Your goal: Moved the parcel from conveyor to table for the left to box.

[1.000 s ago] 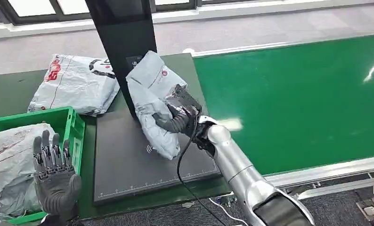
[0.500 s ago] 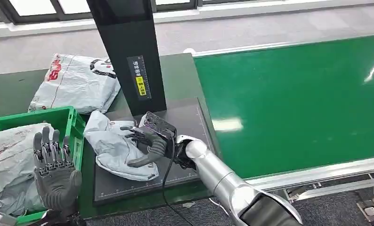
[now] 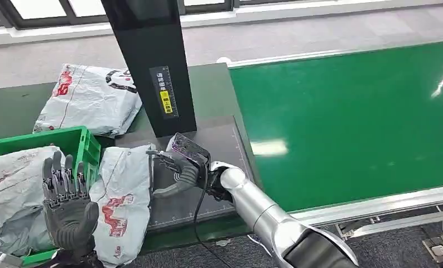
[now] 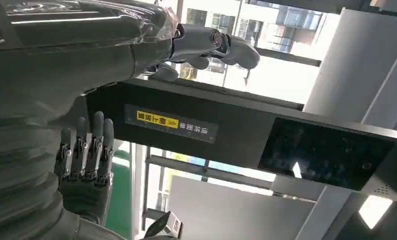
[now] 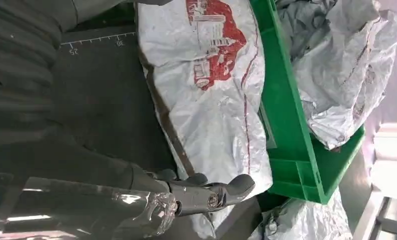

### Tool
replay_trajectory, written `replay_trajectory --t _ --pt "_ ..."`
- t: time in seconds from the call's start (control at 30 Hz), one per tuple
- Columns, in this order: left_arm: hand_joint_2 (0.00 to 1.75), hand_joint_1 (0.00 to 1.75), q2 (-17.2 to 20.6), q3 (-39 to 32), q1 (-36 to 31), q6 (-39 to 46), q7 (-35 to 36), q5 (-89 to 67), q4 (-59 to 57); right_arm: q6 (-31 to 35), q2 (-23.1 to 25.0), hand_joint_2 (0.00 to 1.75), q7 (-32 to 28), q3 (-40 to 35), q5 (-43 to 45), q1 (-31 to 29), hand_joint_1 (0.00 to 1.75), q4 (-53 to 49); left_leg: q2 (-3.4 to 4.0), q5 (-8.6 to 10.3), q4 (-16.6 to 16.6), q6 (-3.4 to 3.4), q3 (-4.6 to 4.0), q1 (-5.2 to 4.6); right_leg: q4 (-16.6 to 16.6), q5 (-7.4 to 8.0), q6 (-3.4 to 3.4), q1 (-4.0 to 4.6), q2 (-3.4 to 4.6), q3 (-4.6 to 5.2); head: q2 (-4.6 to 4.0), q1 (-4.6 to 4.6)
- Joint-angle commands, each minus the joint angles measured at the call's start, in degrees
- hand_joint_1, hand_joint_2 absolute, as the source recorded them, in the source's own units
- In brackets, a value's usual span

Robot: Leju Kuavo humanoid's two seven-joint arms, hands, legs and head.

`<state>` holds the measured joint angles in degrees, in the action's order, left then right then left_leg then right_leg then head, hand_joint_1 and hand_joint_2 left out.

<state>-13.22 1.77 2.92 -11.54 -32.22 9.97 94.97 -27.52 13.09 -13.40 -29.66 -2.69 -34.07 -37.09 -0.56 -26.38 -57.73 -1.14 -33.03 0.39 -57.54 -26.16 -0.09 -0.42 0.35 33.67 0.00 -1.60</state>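
Observation:
The grey parcel [image 3: 121, 206] with a red print lies flat, half on the left edge of the black scale plate [image 3: 213, 162] and against the green crate [image 3: 88, 142]. Its near end hangs over the table's front. In the right wrist view the parcel [image 5: 211, 95] lies beside the crate [image 5: 286, 140]. My right hand [image 3: 172, 167] rests low over the plate just right of the parcel, fingers spread, holding nothing. My left hand [image 3: 68, 204] is raised in front of the crate, fingers straight and pointing up, and is also seen as the left hand [image 4: 84, 160].
A black scanner column [image 3: 152, 61] rises behind the plate. Another printed parcel [image 3: 91, 97] lies at the table's back left. Crumpled grey parcels [image 3: 13, 184] fill the crate. The green conveyor belt [image 3: 347, 111] runs along the right.
My right hand brought the parcel down from in front of the column onto the plate and let it go. The parcel now lies further left, printed side up, against the crate.

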Motion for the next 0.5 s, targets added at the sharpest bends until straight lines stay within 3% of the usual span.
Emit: replay_trajectory --t 0.03,0.17,0.33,0.4,0.5 --pt "1.75 0.0 1.8 1.2 -1.6 0.0 -0.3 0.1 -3.4 1.0 -1.9 1.75 -0.9 -2.8 0.9 -3.3 0.0 2.8 -0.01 0.06 0.1 0.05 0.06 -0.01 0.1 0.05 0.03 0.0 -0.09 -0.08 0.0 0.0" --pt "1.75 0.0 1.2 -0.3 0.5 0.6 -1.2 -0.4 -1.0 6.2 -3.7 1.75 -4.6 1.9 3.4 -0.6 0.0 -8.1 -0.02 0.04 0.0 0.05 -0.01 0.0 0.1 0.04 0.03 0.01 -0.09 -0.03 0.0 0.0" --pt "1.75 0.0 1.2 -0.8 1.5 0.3 -1.1 -0.2 0.3 7.0 -4.9 1.75 -3.0 2.7 4.3 1.3 0.0 -14.3 -0.06 0.02 0.0 0.03 0.0 -0.03 0.0 -0.01 0.02 -0.03 -0.09 -0.03 0.0 0.0" --pt "1.75 0.0 0.8 -1.5 2.1 0.6 -1.2 -0.5 1.1 11.7 -5.4 1.75 -5.7 4.2 4.3 3.1 0.0 -20.4 -0.04 0.02 0.1 0.03 0.03 0.01 0.1 0.01 0.02 0.0 -0.09 -0.08 0.0 0.02" --pt "1.75 0.0 0.8 -1.8 2.3 0.5 -1.1 -0.6 1.6 12.1 -6.3 1.75 -3.4 4.1 5.0 4.1 0.0 -24.5 -0.03 0.02 0.1 0.03 -0.02 -0.01 0.1 0.01 0.01 -0.01 -0.09 0.0 0.0 0.0"
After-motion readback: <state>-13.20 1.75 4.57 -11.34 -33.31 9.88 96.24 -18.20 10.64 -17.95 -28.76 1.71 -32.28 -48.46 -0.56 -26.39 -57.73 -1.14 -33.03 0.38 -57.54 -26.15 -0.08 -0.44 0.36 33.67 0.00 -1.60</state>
